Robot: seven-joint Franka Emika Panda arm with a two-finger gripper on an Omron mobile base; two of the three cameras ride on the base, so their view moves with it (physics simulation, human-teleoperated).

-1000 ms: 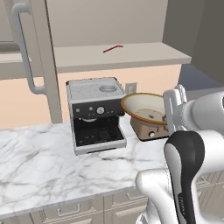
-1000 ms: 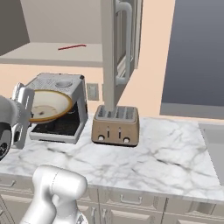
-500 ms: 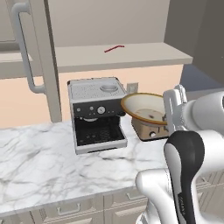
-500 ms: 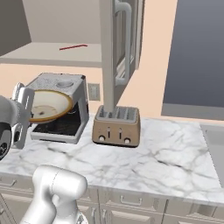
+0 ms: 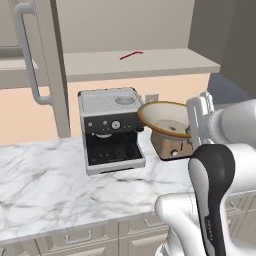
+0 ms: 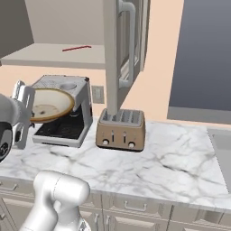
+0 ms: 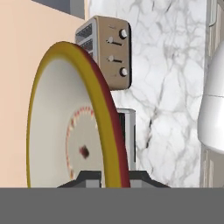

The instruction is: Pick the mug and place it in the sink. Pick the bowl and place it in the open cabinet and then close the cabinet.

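The tan bowl (image 5: 165,119) with a brown rim and cream interior hangs in the air above the marble counter, tilted slightly. My gripper (image 5: 190,130) is shut on its rim at the side nearest the arm. In the right base view the bowl (image 6: 47,104) floats in front of the coffee machine, with the gripper (image 6: 30,115) at its left edge. The hand view looks edge-on along the bowl (image 7: 61,122), and the gripper (image 7: 109,177) clamps the rim. The cabinet's beige shelf (image 5: 150,61) lies above the bowl, with its door (image 5: 50,70) swung open. A corner of the sink (image 6: 222,144) shows far right. The mug is out of view.
A silver coffee machine (image 5: 110,127) stands on the counter below the shelf. A tan toaster (image 6: 122,128) sits to its right, under the second open door (image 6: 118,58). A thin red item (image 5: 131,54) lies on the shelf. Cream drawer fronts (image 6: 131,207) run beneath the counter.
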